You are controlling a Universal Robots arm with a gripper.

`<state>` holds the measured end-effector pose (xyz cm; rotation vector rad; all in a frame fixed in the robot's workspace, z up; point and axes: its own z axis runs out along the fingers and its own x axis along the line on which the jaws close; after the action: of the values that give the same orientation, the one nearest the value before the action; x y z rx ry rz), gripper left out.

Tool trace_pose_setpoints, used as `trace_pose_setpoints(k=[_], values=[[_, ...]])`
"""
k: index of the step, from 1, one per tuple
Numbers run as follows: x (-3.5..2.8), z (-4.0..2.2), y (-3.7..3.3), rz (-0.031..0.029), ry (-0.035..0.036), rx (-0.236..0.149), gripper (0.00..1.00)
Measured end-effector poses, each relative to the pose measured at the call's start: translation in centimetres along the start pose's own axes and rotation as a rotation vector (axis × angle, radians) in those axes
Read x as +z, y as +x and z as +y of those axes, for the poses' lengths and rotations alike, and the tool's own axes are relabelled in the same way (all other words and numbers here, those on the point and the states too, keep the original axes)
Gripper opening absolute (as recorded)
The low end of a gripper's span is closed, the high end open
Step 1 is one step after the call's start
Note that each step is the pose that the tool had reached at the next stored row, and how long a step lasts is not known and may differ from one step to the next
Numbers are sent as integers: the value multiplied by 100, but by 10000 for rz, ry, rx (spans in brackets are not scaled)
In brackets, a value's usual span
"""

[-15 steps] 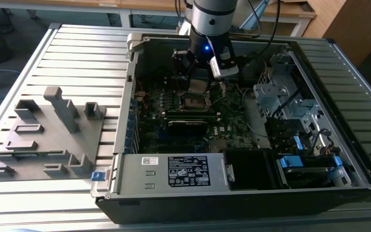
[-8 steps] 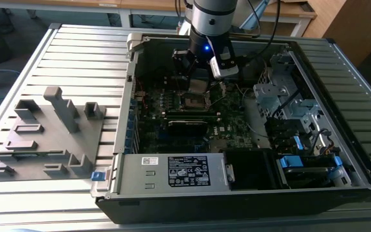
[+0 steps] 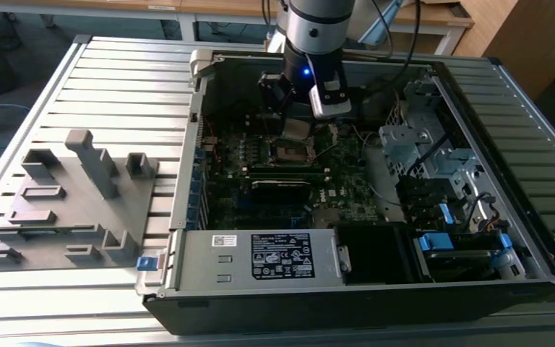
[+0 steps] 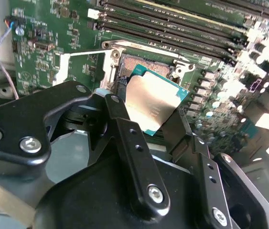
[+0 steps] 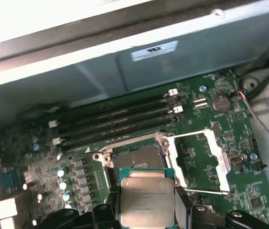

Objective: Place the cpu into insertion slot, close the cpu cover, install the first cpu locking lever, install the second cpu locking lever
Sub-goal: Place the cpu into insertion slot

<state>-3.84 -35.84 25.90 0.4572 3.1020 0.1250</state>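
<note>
My gripper [image 3: 297,127] is shut on the cpu [image 3: 297,130], holding the flat silver-topped chip by two opposite edges. It hangs just above the insertion slot [image 3: 290,152] inside the open computer case. In the second wrist view the cpu [image 4: 152,100] sits tilted between the black fingers [image 4: 121,121], partly covering the insertion slot [image 4: 141,67]. In the first wrist view the cpu [image 5: 146,198] is level above the bare dark insertion slot [image 5: 141,156]. The cpu cover [image 5: 206,160] lies flipped open beside the slot. A thin wire lever [image 5: 203,192] stands free along it.
Long black memory slots [image 5: 120,121] run right beside the socket. A power supply box [image 3: 258,256] with a label sticker fills the case's near wall. Drive cages and cables [image 3: 441,181] crowd the exterior view's right. A grey fixture block [image 3: 75,202] stands on the slatted table at the left.
</note>
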Motion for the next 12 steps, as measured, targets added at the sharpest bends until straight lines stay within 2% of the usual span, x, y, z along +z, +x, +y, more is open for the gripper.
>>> trace_pose_setpoints(k=[10,12], values=[[15,-1,0,-142,-14,1794,54],[15,-2,0,-157,-16,1994,54]])
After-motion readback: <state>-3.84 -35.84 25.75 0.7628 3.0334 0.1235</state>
